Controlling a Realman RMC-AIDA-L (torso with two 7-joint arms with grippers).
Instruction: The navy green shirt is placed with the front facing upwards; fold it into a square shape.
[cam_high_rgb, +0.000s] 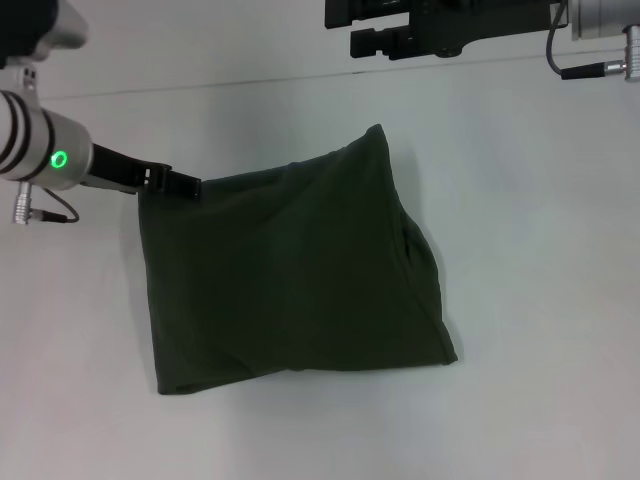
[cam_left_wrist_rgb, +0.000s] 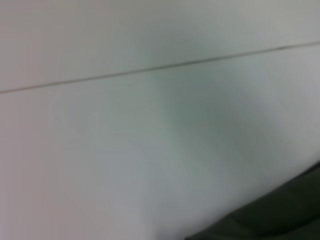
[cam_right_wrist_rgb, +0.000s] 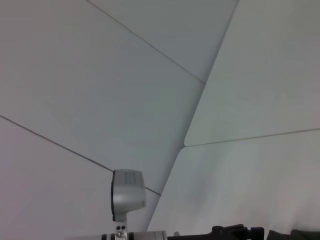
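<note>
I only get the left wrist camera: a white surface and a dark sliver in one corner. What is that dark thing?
Observer: It's the dark olive-green cotton shirt, folded into a rough four-sided bundle on the white table.
Operator: Where is the arm carrying my camera?
Observer: The left gripper is at the bundle's far left corner.
Operator: And the other arm?
Observer: The right gripper is off the shirt, beyond its far edge.

Shirt matt soft cloth; table smooth matt.
</note>
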